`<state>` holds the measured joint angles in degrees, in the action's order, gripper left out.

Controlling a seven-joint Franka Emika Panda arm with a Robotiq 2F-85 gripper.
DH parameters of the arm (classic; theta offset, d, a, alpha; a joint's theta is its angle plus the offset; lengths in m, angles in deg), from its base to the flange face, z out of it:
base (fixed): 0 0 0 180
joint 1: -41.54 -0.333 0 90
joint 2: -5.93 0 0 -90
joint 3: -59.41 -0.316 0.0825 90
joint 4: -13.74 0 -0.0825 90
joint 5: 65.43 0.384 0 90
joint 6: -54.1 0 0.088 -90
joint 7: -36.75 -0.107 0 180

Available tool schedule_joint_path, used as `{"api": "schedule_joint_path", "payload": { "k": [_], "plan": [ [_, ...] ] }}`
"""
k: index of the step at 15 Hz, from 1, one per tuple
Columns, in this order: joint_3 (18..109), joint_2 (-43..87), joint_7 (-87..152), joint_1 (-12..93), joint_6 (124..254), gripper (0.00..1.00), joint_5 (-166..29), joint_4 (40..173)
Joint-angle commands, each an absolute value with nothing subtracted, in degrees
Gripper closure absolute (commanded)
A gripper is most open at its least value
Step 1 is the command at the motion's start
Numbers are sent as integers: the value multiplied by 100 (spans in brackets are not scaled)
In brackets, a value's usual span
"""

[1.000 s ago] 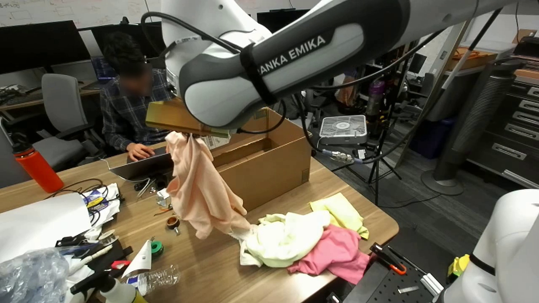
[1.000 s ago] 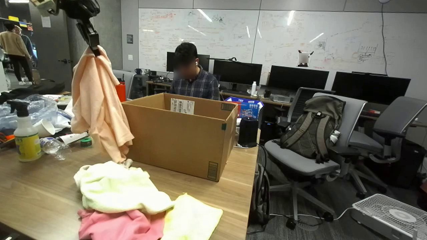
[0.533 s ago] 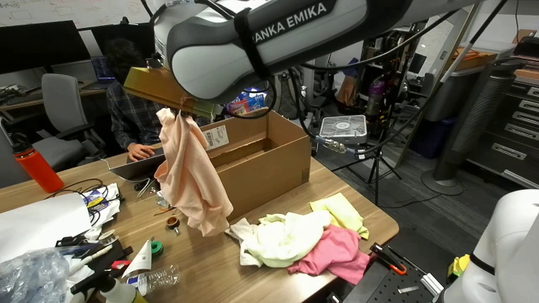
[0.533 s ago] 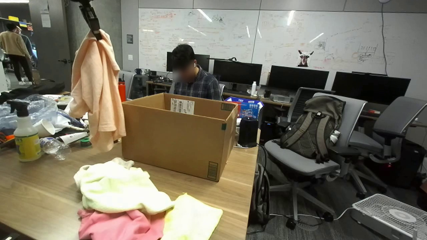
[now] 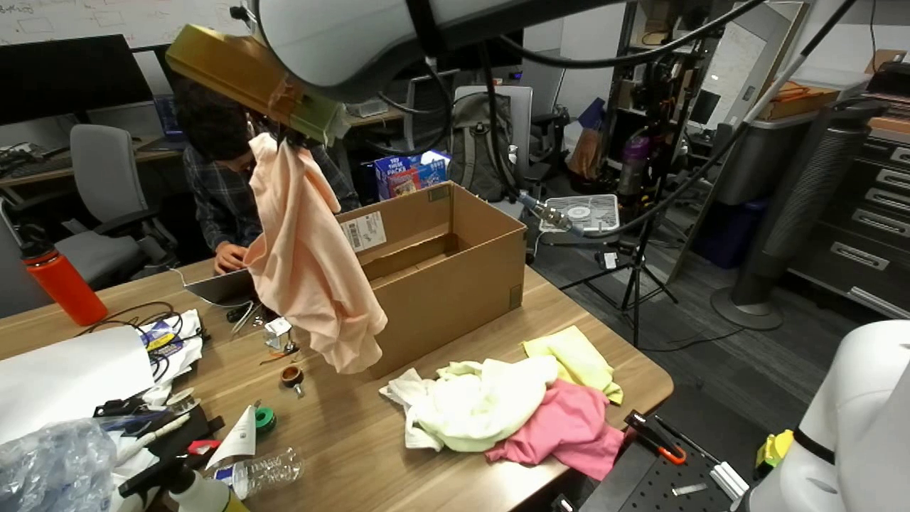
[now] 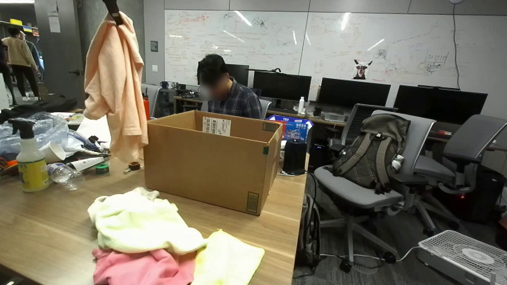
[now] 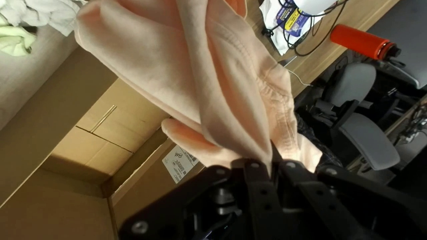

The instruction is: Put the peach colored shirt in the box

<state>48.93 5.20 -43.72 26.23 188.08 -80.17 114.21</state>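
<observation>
The peach colored shirt [image 5: 306,263] hangs bunched from my gripper [image 5: 284,135] and shows in an exterior view [image 6: 115,87] too. In the wrist view the shirt [image 7: 196,73] runs up from between the closed fingers [image 7: 272,161]. The fingertips also show at the top of an exterior view [image 6: 114,16]. The brown cardboard box [image 6: 206,170] stands open on the table with a white label on its far inner wall. The shirt hangs by one end of the box [image 5: 455,299], its lower end below rim height in both exterior views. The wrist view looks into the box [image 7: 110,126].
A cream-white cloth [image 5: 476,405], a pink cloth [image 5: 561,427] and a yellow cloth [image 5: 579,363] lie in front of the box. A person [image 6: 233,95] sits behind the box at a laptop [image 5: 224,288]. Bottles, tools and a plastic bag [image 5: 57,462] crowd one table side.
My gripper has risen with the shirt, moving slightly left in an exterior view. The shirt's lower end has lifted away from the cream-white cloth. The box and the other cloths look unmoved.
</observation>
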Motion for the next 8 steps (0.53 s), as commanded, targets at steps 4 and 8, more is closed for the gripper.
{"api": "schedule_joint_path", "payload": {
  "k": [4, 8],
  "plan": [
    [4867, 604, -4812, 2882, 18207, 98, -7883, 10562],
    [4939, 723, -5081, 3037, 17957, 98, -7920, 10169]
  ]
}}
